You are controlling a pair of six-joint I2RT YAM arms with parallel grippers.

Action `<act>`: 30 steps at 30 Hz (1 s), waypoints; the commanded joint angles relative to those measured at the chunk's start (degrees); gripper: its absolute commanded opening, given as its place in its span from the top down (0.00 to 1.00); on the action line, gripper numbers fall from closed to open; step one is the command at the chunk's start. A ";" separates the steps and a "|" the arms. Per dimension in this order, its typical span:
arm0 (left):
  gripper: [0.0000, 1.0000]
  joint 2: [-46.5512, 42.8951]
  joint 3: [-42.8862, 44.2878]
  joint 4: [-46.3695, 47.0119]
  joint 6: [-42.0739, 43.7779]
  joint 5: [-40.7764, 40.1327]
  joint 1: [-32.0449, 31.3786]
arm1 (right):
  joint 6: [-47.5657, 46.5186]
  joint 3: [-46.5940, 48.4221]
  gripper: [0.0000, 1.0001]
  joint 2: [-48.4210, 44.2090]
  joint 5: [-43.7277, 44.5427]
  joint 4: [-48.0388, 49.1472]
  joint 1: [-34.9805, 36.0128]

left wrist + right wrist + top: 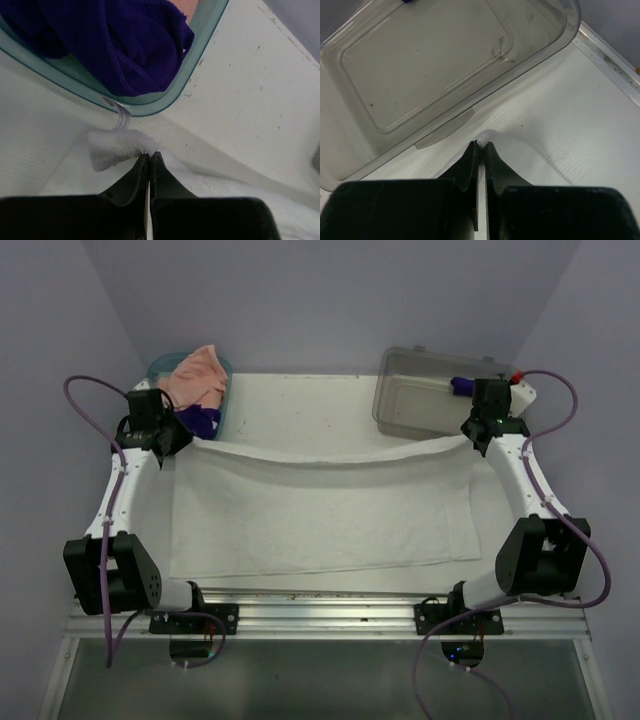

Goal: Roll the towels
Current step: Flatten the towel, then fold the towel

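Note:
A large white towel (pixel 320 515) lies spread over the middle of the table, its far edge lifted and sagging between the two arms. My left gripper (pixel 183 440) is shut on the towel's far left corner (pixel 117 146), right beside the teal basket. My right gripper (pixel 476 437) is shut on the far right corner (pixel 489 135), next to the clear bin. A dark purple towel (pixel 115 40) and a peach-pink towel (pixel 197 375) sit bunched in the teal basket.
The teal basket (pixel 226 410) stands at the far left, its rim (pixel 192 70) close to my left fingers. A clear grey plastic bin (pixel 420 395) lies at the far right, its wall (pixel 440 127) just ahead of my right fingers.

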 commanded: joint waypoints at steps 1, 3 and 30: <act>1.00 1.13 4.88 3.05 1.90 0.16 1.74 | 0.95 1.85 1.00 -2.65 -2.10 1.89 -3.11; 1.00 2.71 7.94 3.33 0.58 3.50 2.44 | 0.78 2.02 1.00 -2.48 -3.25 3.12 -3.64; 1.00 -14.34 -16.46 -14.42 -3.02 -6.17 3.67 | 6.57 -22.31 1.00 -29.45 -9.58 -15.85 -3.81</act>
